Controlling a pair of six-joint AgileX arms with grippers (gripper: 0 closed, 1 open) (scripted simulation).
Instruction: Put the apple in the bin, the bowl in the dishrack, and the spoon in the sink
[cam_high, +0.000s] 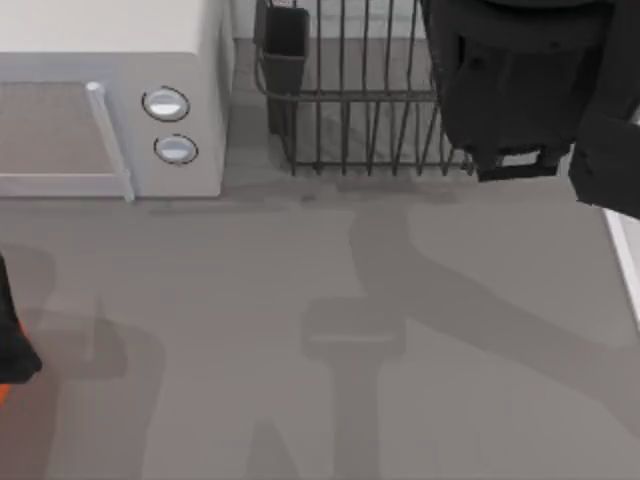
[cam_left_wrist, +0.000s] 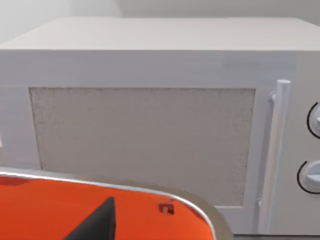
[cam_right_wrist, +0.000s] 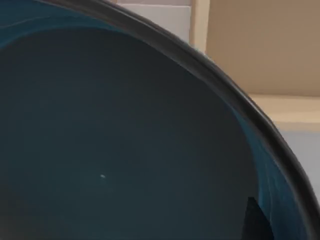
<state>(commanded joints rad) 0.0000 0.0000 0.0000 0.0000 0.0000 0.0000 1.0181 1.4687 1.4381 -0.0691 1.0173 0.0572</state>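
Observation:
The bowl's (cam_right_wrist: 125, 140) dark blue-grey inside sits right up against my right wrist camera, its dark rim curving across. My right gripper (cam_right_wrist: 255, 225) is shut on the bowl, with one dark fingertip inside its wall. In the top view my right arm (cam_high: 520, 90) hangs over the right part of the dishrack (cam_high: 350, 100) and hides the bowl. My left gripper (cam_left_wrist: 97, 225) hovers over the orange bin (cam_left_wrist: 45, 210), at the table's left edge (cam_high: 15, 345). A small red thing (cam_left_wrist: 166, 209) lies on the orange; I cannot tell if it is the apple. The spoon is out of view.
A white microwave (cam_high: 110, 90) with two round knobs stands at the back left, just behind the bin. The dishrack's black utensil cup (cam_high: 283, 45) is at its left corner. The sink's white rim (cam_high: 625, 260) runs along the right edge. Grey tabletop (cam_high: 300, 330) spreads across the front.

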